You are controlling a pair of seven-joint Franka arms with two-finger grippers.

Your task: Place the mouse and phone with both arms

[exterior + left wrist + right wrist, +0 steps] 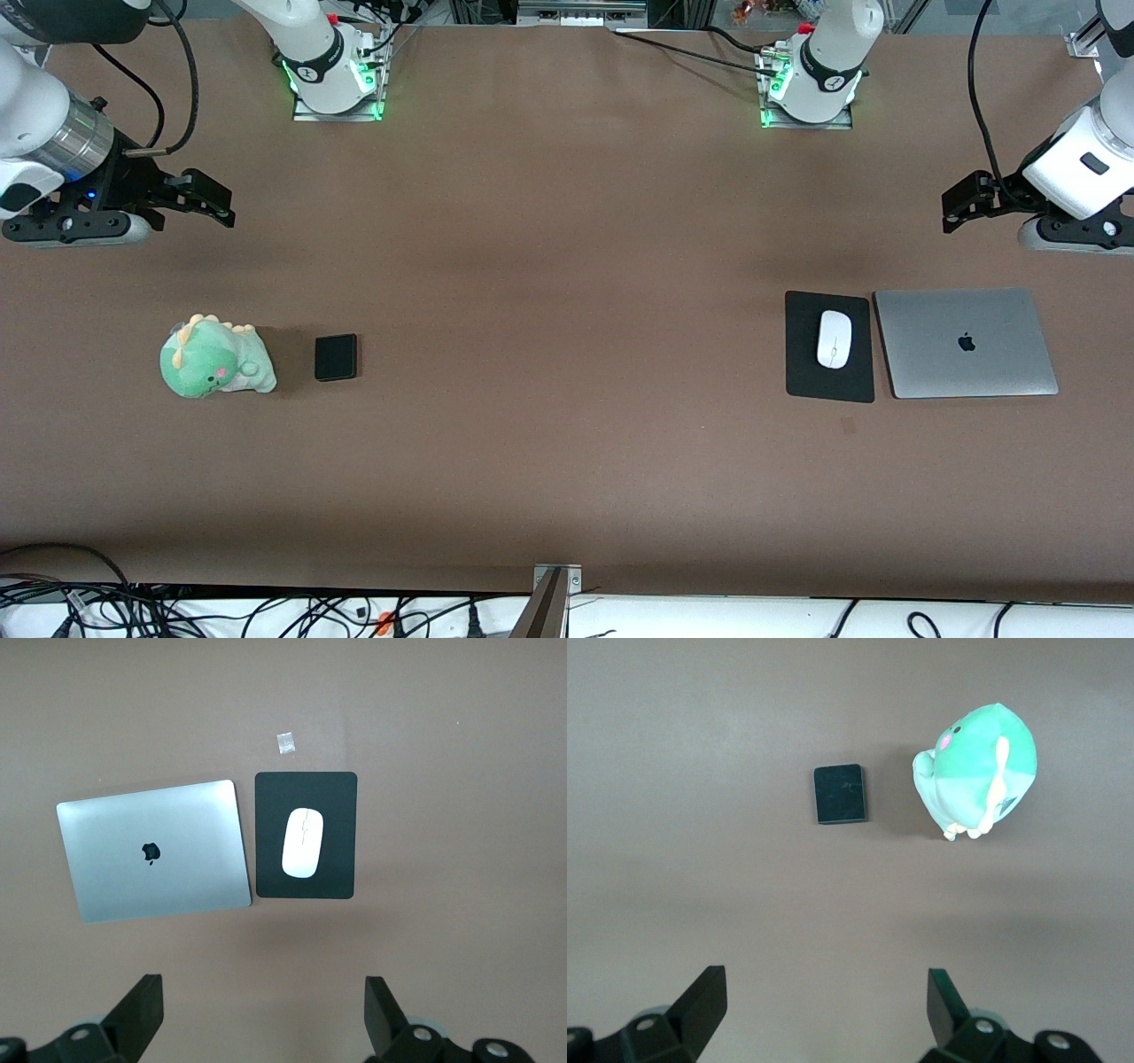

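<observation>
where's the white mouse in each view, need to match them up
Front view: the mouse lies on the black mouse pad, toward the left arm's end of the table, beside the closed laptop.
Left wrist view: the mouse sits mid-picture on the mouse pad, above the open left gripper.
Right wrist view: not in it.
Shared landmark: the laptop next to the pad.

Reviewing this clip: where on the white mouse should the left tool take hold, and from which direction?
Probably from straight above, closing across the mouse's narrow width at mid-body. It lies flat on the mouse pad, long axis along the pad's longer side, with the laptop beside the pad but not touching the mouse. The left tool is open and empty; the right tool waits open.
</observation>
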